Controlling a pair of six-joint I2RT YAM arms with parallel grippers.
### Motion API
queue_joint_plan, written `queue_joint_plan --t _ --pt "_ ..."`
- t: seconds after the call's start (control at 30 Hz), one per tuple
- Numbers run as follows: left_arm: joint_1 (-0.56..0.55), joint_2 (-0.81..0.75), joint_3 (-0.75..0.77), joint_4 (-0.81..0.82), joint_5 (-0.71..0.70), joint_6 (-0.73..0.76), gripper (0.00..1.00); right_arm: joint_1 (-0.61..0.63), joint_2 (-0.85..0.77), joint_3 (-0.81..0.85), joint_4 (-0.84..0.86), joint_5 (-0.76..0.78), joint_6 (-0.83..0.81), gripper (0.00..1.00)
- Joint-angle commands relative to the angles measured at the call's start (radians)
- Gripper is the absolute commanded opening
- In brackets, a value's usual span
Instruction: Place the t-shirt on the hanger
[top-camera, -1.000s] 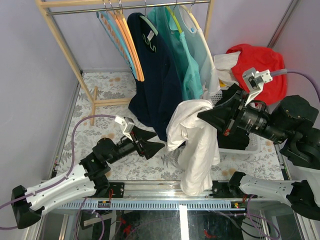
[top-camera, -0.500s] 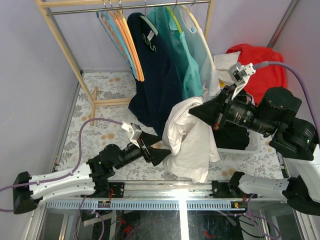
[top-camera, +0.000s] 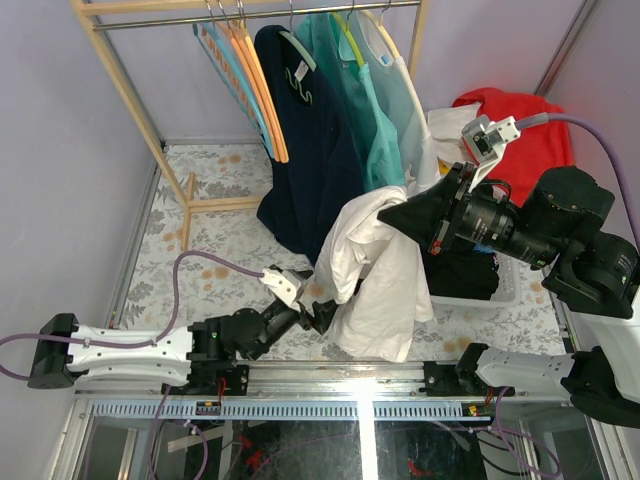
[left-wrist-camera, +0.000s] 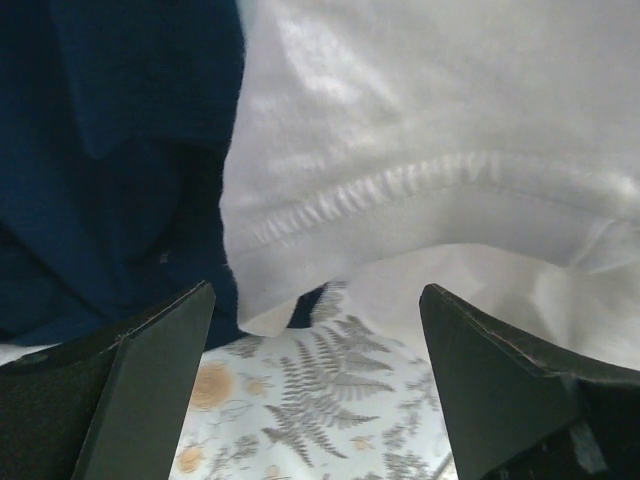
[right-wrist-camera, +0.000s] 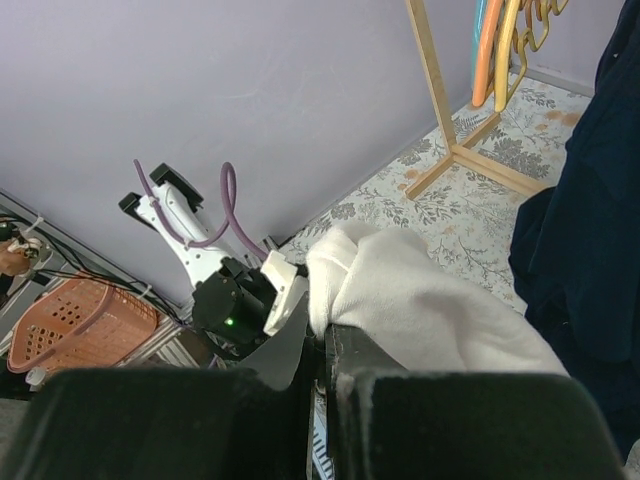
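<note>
The white t-shirt (top-camera: 375, 280) hangs in a bunched column from my right gripper (top-camera: 385, 215), which is shut on a fold of it (right-wrist-camera: 420, 290) high above the table. My left gripper (top-camera: 322, 315) is low by the shirt's bottom left edge and stands open. In the left wrist view its fingers (left-wrist-camera: 150, 380) frame bare floral cloth, with the shirt's stitched hem (left-wrist-camera: 400, 190) just above and beyond the tips, untouched. A yellowish hanger (right-wrist-camera: 510, 50) hangs empty among the orange ones at the rack's left end.
A wooden rack (top-camera: 130, 90) carries orange hangers (top-camera: 262, 100), a navy shirt (top-camera: 300, 150), a teal shirt (top-camera: 355, 110) and a pale mint shirt (top-camera: 405, 100). A red garment (top-camera: 520, 130) lies on a white basket (top-camera: 480, 295) at the right.
My left arm has turned at the wrist, its widening jaws by the shirt's bottom edge. My right gripper has carried the shirt a little left and up.
</note>
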Motion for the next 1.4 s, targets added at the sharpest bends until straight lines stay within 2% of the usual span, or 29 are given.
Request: queue_joint_plan --t 0.0,0.17,0.4,0.6,0.7,0.9,1.0,1.03,1.23,1.37 --pt "-0.018 0.032 0.02 0.109 -0.218 0.127 0.84 -0.001 -0.014 0.034 0.052 -0.03 -0.017 0.0" --pt "-0.019 0.023 0.017 0.177 -0.226 0.169 0.84 -0.001 -0.03 0.022 0.038 -0.017 -0.02 0.0" --pt "-0.018 -0.041 0.004 0.225 -0.137 0.209 0.86 -0.001 -0.047 0.005 0.033 -0.017 -0.02 0.0" --pt "-0.017 0.069 0.077 0.237 -0.073 0.229 0.84 0.0 -0.054 -0.019 0.046 -0.027 -0.013 0.0" --pt "-0.012 0.123 0.106 0.254 -0.069 0.238 0.74 0.0 -0.049 -0.02 0.046 -0.034 -0.007 0.0" --pt "0.002 0.103 0.142 0.2 -0.071 0.23 0.26 -0.001 -0.069 -0.036 0.039 -0.021 0.001 0.0" --pt "0.0 0.045 0.179 0.116 -0.093 0.216 0.05 -0.001 -0.089 -0.06 0.035 -0.012 0.005 0.0" --pt "0.002 0.027 0.206 0.07 -0.104 0.208 0.01 0.0 -0.097 -0.074 0.034 -0.008 0.004 0.0" --pt "0.002 0.025 0.459 -0.324 -0.218 0.125 0.0 -0.001 -0.154 -0.165 0.03 0.038 0.016 0.0" --pt "0.001 0.064 0.62 -0.49 -0.268 0.107 0.0 -0.001 -0.176 -0.245 0.038 0.076 0.026 0.0"
